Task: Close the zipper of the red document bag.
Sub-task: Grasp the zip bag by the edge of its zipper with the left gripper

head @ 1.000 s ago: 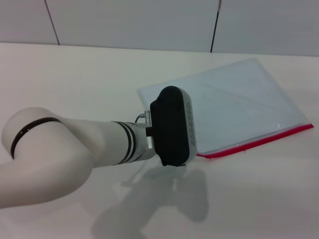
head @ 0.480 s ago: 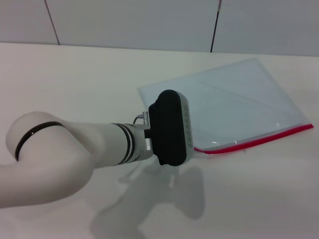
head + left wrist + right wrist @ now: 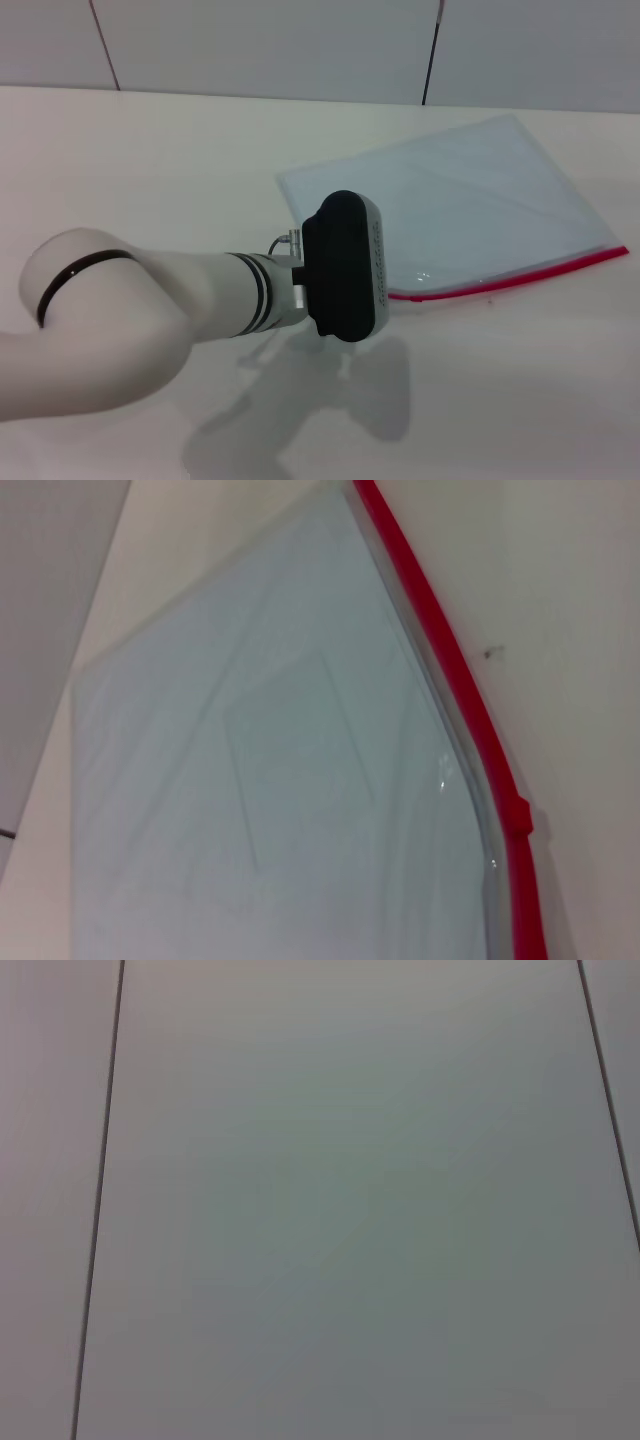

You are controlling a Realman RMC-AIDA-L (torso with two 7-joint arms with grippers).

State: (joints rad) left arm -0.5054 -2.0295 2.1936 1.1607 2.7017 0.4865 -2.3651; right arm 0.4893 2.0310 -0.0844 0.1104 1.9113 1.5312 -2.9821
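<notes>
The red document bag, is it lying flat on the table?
Yes, the red document bag lies flat on the white table, its red zipper along the near edge.

Glossy white left arm (image 3: 150,320), thin black ring at the elbow, dark bands at the wrist, rounded black end housing (image 3: 343,267) with small studs

Flat translucent bag (image 3: 470,205), red zipper (image 3: 520,277)
</notes>
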